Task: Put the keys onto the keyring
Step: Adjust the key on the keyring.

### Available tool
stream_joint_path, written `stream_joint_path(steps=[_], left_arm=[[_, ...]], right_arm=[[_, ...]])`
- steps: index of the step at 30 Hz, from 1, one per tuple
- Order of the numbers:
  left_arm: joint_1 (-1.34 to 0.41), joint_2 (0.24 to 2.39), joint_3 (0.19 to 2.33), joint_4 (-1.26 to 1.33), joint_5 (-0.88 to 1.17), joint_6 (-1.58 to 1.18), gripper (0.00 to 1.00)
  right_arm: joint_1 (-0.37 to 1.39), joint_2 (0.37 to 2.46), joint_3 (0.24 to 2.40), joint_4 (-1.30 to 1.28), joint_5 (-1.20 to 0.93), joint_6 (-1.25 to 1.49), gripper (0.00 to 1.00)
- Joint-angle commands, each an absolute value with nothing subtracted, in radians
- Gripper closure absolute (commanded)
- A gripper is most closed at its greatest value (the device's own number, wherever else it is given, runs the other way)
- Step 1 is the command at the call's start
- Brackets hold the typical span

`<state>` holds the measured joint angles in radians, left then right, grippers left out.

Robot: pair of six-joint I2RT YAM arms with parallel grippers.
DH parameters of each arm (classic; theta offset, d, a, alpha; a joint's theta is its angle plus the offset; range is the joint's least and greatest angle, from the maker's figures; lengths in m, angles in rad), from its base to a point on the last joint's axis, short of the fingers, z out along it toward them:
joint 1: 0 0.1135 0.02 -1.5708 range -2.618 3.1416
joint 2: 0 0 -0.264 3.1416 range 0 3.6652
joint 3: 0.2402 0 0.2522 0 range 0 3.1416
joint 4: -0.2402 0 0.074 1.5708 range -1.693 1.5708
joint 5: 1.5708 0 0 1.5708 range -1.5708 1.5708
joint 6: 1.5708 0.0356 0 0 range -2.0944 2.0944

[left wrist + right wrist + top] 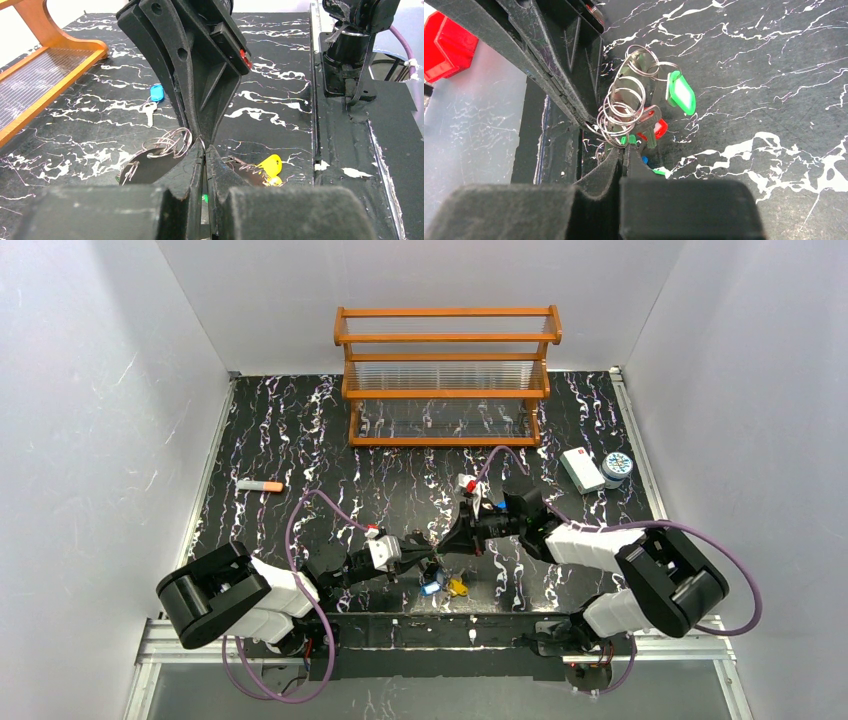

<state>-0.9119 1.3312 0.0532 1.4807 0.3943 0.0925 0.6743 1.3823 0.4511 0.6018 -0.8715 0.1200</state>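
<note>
1. Our left hand point(204, 150) is pinched shut, its tips on the keyring point(620, 112), a bunch of wire loops at the desk's point(280, 75) near middle.
2. Our right hand point(623, 152) is closed tight against the same loops. We cannot tell whether it grips one.
3. A green-tagged key point(681, 92) and a red-tagged key point(658, 129) hang on the loops.
4. A yellow-tagged key point(270, 165) and a blue-tagged key point(156, 94) lie on the desk.
</note>
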Motion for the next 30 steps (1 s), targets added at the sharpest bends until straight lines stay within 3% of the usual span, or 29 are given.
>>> stream_joint_path(steps=[1,8,15,24,30], left_arm=[[-0.914,1.304,0.061,1.546,0.405,0.099,1.00],[-0.915,1.302,0.061,1.546,0.405,0.099,1.00],[-0.914,1.298,0.060,1.547,0.406,0.099,1.00],[-0.914,1.284,0.055,1.546,0.405,0.100,1.00],[-0.916,1.266,0.045,1.546,0.394,0.100,1.00]], right_arm=[[0.673,1.408,0.491,0.586,-0.882,0.093,0.99],[0.672,1.454,0.520,0.559,-0.889,0.091,0.99],[0.672,1.401,0.494,0.572,-0.878,0.071,0.78],[0.672,1.321,0.451,0.535,-0.855,0.043,0.78],[0.672,1.256,0.428,0.507,-0.838,0.003,0.70]])
